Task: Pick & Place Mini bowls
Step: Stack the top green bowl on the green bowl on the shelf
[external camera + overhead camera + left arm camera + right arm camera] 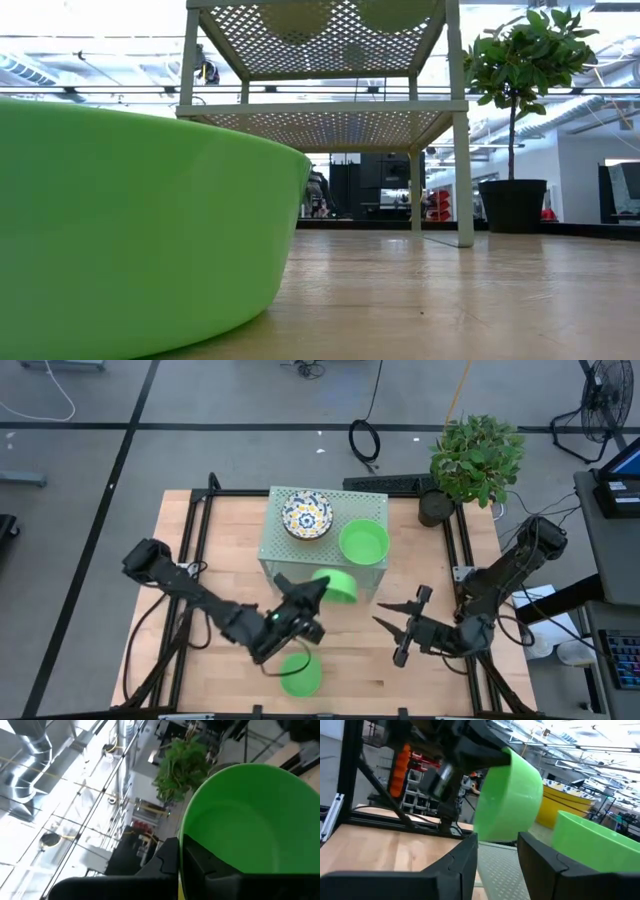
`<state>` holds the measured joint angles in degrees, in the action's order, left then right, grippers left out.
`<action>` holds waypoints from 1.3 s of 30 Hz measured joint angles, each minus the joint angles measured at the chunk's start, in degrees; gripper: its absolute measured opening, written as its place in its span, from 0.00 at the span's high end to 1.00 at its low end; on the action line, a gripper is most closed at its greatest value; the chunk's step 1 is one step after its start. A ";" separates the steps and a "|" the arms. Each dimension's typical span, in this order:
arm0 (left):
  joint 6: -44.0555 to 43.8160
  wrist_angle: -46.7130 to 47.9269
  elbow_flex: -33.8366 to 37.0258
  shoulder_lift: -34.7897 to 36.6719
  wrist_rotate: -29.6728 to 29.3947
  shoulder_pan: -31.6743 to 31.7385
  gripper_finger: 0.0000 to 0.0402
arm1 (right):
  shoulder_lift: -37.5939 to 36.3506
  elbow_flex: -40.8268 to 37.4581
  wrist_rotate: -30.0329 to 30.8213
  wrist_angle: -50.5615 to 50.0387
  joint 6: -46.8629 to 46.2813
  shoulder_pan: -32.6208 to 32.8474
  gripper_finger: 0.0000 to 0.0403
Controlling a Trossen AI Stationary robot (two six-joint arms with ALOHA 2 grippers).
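1. Four mini bowls are seen from above: a floral bowl [307, 515] and a green bowl [364, 543] rest on top of the perforated stand [375, 503], a third green bowl [301, 673] lies on the table [180, 530] well in front of the stand, and a held green bowl [338, 585] is tipped on its side at the stand's front edge.
2. The held green bowl [250, 815] is pinched by its rim in the left gripper [312, 593], whose fingers are clenched on the wall, one inside and one outside.
3. The right gripper [400, 628] is kept raised in front of the stand's right corner, fingers parted and nothing between them; the held bowl [512, 797] is seen just beyond them in its wrist view.
4. Whether the step in hand is the handing of this bowl to the right gripper or its placing on or under the stand cannot be told.
5. For a clean placement, the bowl should be levelled before it is lowered, so that its base lands flat.
6. The neighbouring green bowl on the stand should be given room, and the stand's edge cleared.
7. The rim should be released only once the bowl is securely held or supported elsewhere.
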<state>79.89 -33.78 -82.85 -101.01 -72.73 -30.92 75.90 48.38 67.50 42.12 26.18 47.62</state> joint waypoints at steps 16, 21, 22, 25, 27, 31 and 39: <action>6.12 -2.88 0.00 -1.81 3.94 2.68 0.98 | 0.00 0.00 -2.05 1.13 -3.24 -7.41 0.68; 6.16 -3.17 0.01 -1.79 3.71 2.69 0.99 | 0.02 -0.02 -4.65 0.56 -4.78 -7.91 0.68; 6.39 -3.31 0.02 -1.79 3.76 2.69 0.99 | 0.02 -0.02 -4.66 0.47 -5.06 -7.89 0.68; 6.07 -3.61 0.01 -1.79 3.89 2.74 0.98 | 0.02 -0.02 -5.16 0.51 -5.99 -8.17 0.68; 5.96 -3.55 0.01 -1.79 3.91 2.74 0.97 | 0.46 -0.02 -6.38 0.85 -6.02 -8.37 0.68; 5.45 -3.52 0.02 -1.79 4.33 2.71 0.99 | 2.38 -0.02 -7.46 3.20 -5.12 -9.57 0.68; 3.50 -3.24 0.02 -1.68 4.13 1.83 0.99 | 3.76 -0.02 -4.76 7.28 1.11 -10.48 0.73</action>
<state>83.39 -37.02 -82.83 -102.69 -68.61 -29.10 79.66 48.36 62.74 49.40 27.28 37.14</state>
